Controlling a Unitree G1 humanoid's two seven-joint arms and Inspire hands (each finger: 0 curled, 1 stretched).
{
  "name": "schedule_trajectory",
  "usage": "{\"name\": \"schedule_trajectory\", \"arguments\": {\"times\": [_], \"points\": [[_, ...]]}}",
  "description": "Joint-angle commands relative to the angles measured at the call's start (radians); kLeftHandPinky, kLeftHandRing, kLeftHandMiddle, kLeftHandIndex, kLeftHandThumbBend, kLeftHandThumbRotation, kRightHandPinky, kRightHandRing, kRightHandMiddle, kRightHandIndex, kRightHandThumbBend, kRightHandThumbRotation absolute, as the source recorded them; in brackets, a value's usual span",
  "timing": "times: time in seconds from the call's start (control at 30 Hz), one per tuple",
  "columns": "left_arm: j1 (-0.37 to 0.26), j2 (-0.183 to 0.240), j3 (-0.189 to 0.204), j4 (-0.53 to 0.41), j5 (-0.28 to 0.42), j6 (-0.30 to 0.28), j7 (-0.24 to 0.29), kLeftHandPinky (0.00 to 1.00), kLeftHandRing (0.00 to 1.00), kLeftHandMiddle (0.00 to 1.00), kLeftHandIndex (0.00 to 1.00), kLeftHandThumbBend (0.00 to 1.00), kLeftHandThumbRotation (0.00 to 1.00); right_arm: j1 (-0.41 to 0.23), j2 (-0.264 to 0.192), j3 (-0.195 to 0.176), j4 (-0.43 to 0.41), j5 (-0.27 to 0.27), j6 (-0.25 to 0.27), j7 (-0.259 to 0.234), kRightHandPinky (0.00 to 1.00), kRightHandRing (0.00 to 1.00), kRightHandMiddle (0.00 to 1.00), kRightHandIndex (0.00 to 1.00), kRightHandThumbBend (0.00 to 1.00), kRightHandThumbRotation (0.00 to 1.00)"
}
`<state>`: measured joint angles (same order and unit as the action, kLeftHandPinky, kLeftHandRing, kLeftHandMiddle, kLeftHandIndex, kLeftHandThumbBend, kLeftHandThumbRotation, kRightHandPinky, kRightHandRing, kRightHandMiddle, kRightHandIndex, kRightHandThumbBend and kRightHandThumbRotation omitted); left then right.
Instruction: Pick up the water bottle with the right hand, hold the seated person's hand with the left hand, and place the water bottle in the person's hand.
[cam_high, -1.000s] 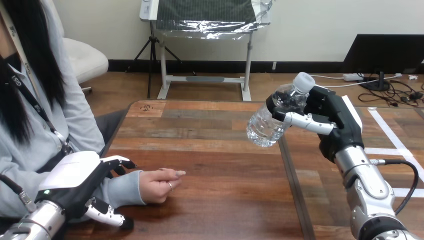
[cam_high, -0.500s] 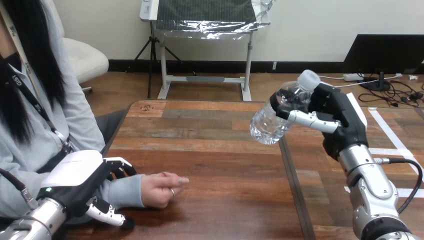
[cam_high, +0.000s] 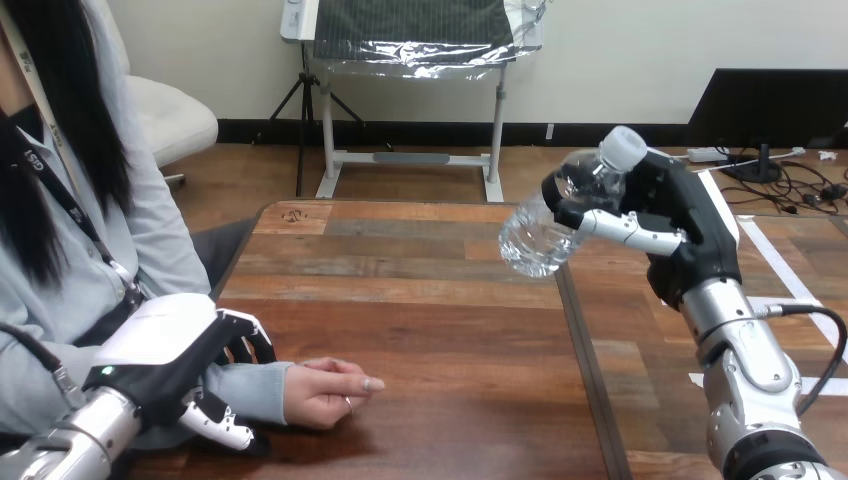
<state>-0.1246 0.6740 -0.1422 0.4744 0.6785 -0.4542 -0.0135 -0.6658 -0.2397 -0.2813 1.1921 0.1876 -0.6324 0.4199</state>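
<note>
You have the wooden counter (cam_high: 430, 300) running across the middle and lower part of the frame. Your right arm (cam_high: 745, 370) rises from the lower right corner, and your left arm (cam_high: 70, 445) comes in at the lower left corner.

The left hand (cam_high: 160, 340) sits at the lower left, on the person's wrist (cam_high: 250, 390), which a pale sleeve covers. Its fingers curl over the top of the sleeve and its thumb comes in underneath, so it is clasped round the wrist.

The right hand (cam_high: 685, 225) is at the upper right, well above the counter, with fingers and thumb wrapped round the bottle (cam_high: 550, 225). You can see that the clear bottle is tilted, its base down toward the frame's centre and its white cap (cam_high: 625, 148) up to the right. It is held in the air over the far right part of the counter.

The person's hand (cam_high: 330, 392) rests on the counter at lower centre-left, loosely closed. It lies just right of the left hand and well apart from the bottle.
</note>
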Motion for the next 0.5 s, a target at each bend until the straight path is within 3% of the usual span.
{"name": "schedule_trajectory", "arguments": {"times": [0.0, 0.33, 0.47], "points": [[-0.054, 0.023, -0.021, 0.011, 0.008, -0.001, 0.002, 0.48, 0.47, 0.49, 0.49, 1.00, 0.09, -0.033, -0.004, -0.022, -0.081, 0.035, -0.036, 0.014, 0.30, 0.35, 0.42, 0.43, 0.94, 0.00], [-0.051, 0.036, -0.019, -0.003, -0.022, -0.040, -0.032, 0.45, 0.43, 0.46, 0.44, 0.99, 0.04, -0.014, 0.000, -0.020, -0.129, 0.059, -0.023, 0.044, 0.29, 0.34, 0.41, 0.43, 0.94, 0.00], [-0.046, 0.037, -0.013, -0.012, -0.042, -0.064, -0.037, 0.44, 0.43, 0.46, 0.51, 0.98, 0.02, -0.009, 0.004, -0.022, -0.141, 0.074, -0.024, 0.062, 0.29, 0.34, 0.41, 0.43, 0.94, 0.00]]}}
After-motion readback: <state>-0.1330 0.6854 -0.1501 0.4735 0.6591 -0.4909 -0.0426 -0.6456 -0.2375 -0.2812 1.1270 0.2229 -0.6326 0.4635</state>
